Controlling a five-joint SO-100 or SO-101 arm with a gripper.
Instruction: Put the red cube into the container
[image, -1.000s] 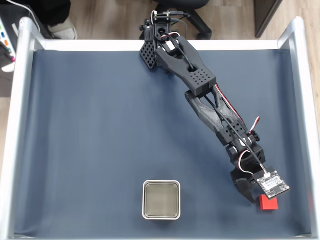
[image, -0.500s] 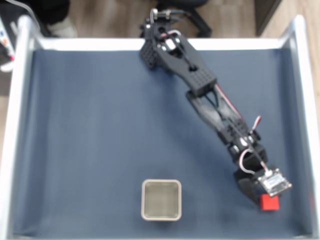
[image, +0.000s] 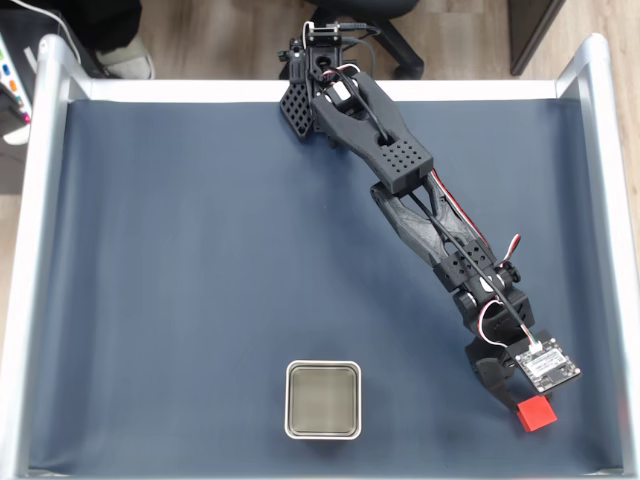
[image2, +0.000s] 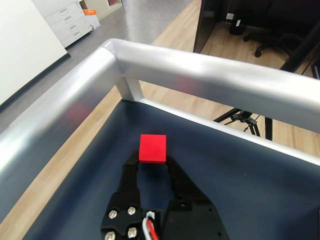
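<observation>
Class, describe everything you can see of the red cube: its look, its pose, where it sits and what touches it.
The red cube is small, bright red and plain, with flat matte faces and sharp edges. In the wrist view it sits between the tips of the gripper, whose black fingers flank its lower edge. In the fixed view it is turned slightly askew, near the mat's lower right corner, well right of the container. Whether it rests on the blue mat or is lifted is unclear.

Probably office: swivel chair (image2: 272, 42), drawers (image2: 65, 20).

dark blue mat (image: 200, 280), silver rail frame (image2: 200, 75), wooden floor (image: 220, 40)
</observation>
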